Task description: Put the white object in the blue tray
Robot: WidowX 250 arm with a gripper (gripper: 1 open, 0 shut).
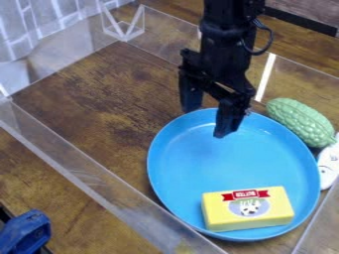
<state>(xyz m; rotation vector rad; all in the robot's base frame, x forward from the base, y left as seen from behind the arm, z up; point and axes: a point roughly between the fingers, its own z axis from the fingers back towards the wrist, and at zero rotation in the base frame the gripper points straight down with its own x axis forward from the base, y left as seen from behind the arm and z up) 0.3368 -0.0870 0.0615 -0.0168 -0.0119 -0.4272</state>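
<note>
Camera view: the white object (pixel 327 165), small and rounded with a few dark marks, lies at the frame's right edge, well to the lower right of the gripper (pixel 211 112), just outside the blue tray (pixel 185 174) and touching or nearly touching its right rim. The gripper points down with its jaws spread and empty above the tray's far rim; the bumpy green gourd (pixel 303 122) sits to its right, just behind the white object. A yellow block (pixel 248 208) with a red-and-white label rests inside the tray, below the gripper toward the frame's bottom, all on a wooden table (pixel 106 89).
</note>
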